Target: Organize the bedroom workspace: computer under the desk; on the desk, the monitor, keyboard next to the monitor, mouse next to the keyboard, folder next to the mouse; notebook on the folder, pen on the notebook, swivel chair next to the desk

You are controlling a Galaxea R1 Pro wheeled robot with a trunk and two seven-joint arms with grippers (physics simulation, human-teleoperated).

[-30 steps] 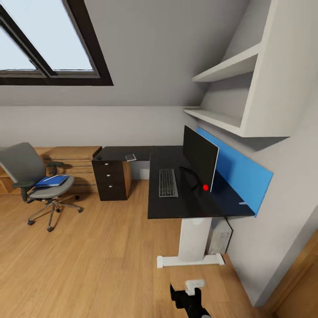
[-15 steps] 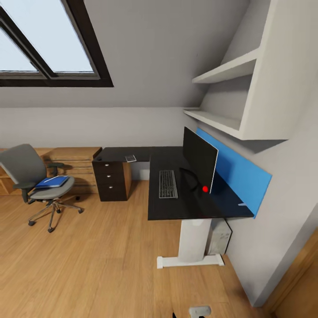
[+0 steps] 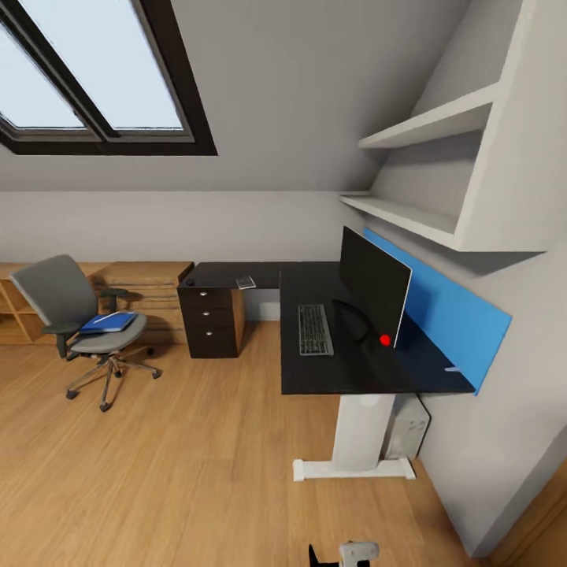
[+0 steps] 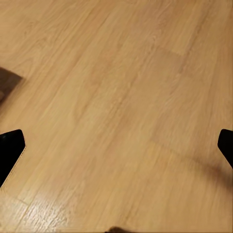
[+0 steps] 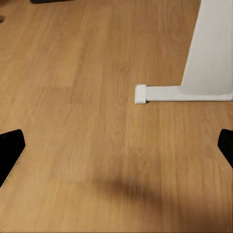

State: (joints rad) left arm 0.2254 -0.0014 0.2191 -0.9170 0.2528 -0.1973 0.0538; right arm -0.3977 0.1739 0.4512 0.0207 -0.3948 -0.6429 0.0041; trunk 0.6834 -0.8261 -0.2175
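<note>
The black L-shaped desk (image 3: 354,376) stands against the right wall. On it are the monitor (image 3: 374,282) and, in front of it, the keyboard (image 3: 315,329). A white computer tower (image 3: 409,427) sits on the floor under the desk. A small flat pale item (image 3: 246,282), perhaps the notebook, lies on the desk's far wing. At far left stands the grey swivel chair (image 3: 75,311) with the blue folder (image 3: 108,322) on its seat. Mouse and pen are too small to tell. My left gripper (image 4: 116,150) and right gripper (image 5: 116,150) hang open over bare floor, holding nothing.
A black drawer unit (image 3: 211,319) supports the desk's far wing, next to a low light-wood cabinet (image 3: 146,285). A blue panel (image 3: 445,319) and white shelves (image 3: 425,126) are on the right wall. The desk's white foot (image 5: 145,93) lies close ahead of my right gripper. Wood floor (image 3: 173,457) stretches between me and the chair.
The whole picture has shifted to the right, so the camera has turned. The black and white arm part at the bottom edge has dropped almost out of the head view.
</note>
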